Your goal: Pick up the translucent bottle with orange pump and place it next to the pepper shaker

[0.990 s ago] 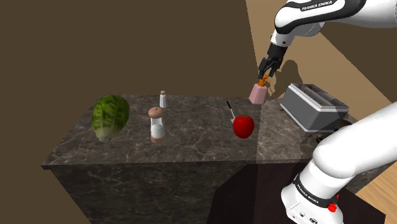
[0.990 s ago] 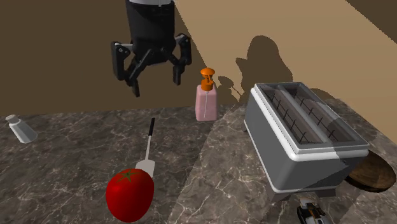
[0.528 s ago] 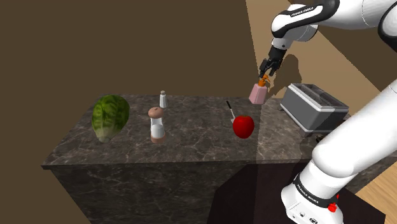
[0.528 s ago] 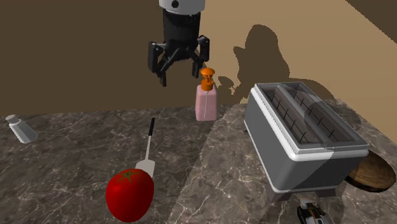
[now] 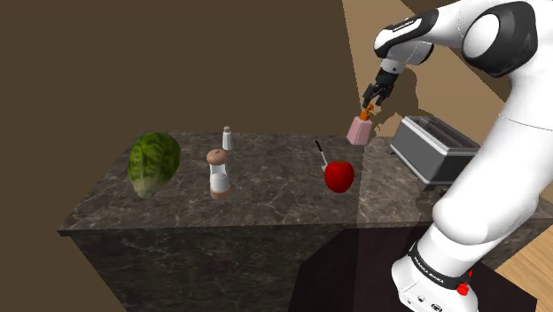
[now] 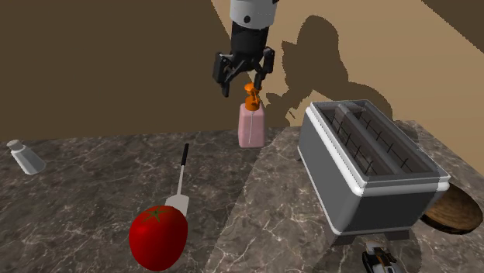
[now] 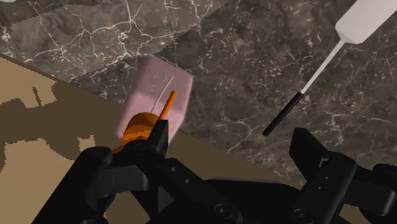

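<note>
1. Far left in the shoulder view: a green leafy head, resting on the dark marbled surface.
2. To its right, upright, a clear shaker with a brown cap; just behind it, nearer the wall, a small grey shaker.
3. Further right, a red tomato, with a white utensil lying just behind it (thin shaft, black handle end pointing toward the wall).
4. Next, a pink translucent bottle, standing upright on the surface close to the wall, well apart from both shakers, topped by an orange pump.
5. Straight above the pump, the black claw, pointing down, fingers spread apart and gripping nothing; in the wrist view, pump head just beside one finger, contact impossible to tell.
6. Right of the bottle, near it, a grey toaster with two slots on top; past the toaster, at the second exterior view's right edge, a round wooden disc.
</note>
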Controlling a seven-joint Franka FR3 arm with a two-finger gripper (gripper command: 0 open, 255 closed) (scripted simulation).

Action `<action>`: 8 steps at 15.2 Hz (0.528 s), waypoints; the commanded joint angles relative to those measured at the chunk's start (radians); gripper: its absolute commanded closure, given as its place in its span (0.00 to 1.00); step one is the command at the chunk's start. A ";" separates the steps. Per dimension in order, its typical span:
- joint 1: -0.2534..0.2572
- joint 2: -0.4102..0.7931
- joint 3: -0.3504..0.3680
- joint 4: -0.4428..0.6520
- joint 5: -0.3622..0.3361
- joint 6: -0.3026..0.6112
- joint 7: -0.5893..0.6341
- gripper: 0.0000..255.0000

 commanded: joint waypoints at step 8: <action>-0.125 0.274 -0.003 0.266 0.174 -0.012 -0.128 0.00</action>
